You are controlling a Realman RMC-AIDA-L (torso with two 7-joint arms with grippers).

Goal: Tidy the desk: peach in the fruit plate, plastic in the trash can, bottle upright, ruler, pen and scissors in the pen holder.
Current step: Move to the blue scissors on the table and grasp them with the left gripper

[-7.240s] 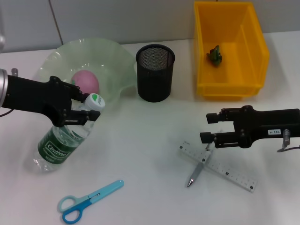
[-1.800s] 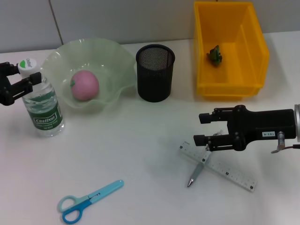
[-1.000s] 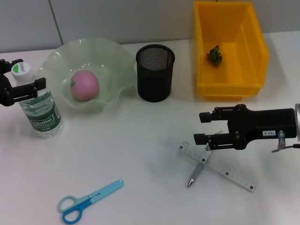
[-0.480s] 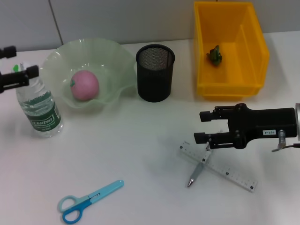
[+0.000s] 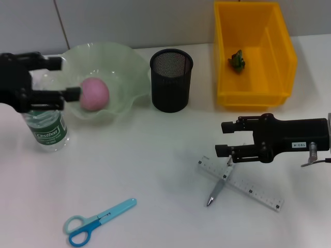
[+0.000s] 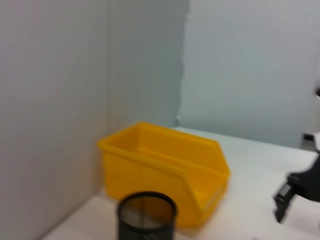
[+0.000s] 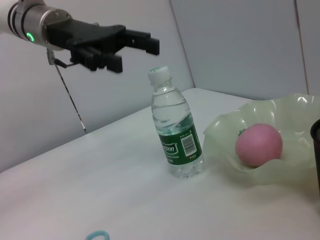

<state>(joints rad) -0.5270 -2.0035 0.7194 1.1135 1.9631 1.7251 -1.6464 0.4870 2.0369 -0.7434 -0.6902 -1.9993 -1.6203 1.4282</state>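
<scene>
Nearest the robot, the scissors (image 5: 98, 222) lie flat on the table (image 5: 155, 165), well apart from both arms and untouched. Farther in, on the right, the pen (image 5: 218, 188) lies crossed with the ruler (image 5: 243, 184); which lies on top cannot be told. The right gripper (image 5: 226, 138) hovers just above their crossing, jaws released and holding nothing.

Risk, as a judgement: a pinch on the pen here could catch or drag the ruler, since the two touch; a flat ruler also offers little edge to grip and may slip.

On the left, the bottle (image 5: 45, 123) stands upright beside the fruit plate (image 5: 124, 57). The left gripper (image 5: 64, 77) is above it, jaws released and clear of the cap in the right wrist view. The bottle looks narrow-based; a brush from that arm could topple it.

The peach (image 5: 94, 94) already sits in the plate. Beyond, the pen holder (image 5: 171, 80) stands between plate and yellow bin (image 5: 253, 51), which holds a small green item (image 5: 237, 59). The holder's route from the pen appears open.
</scene>
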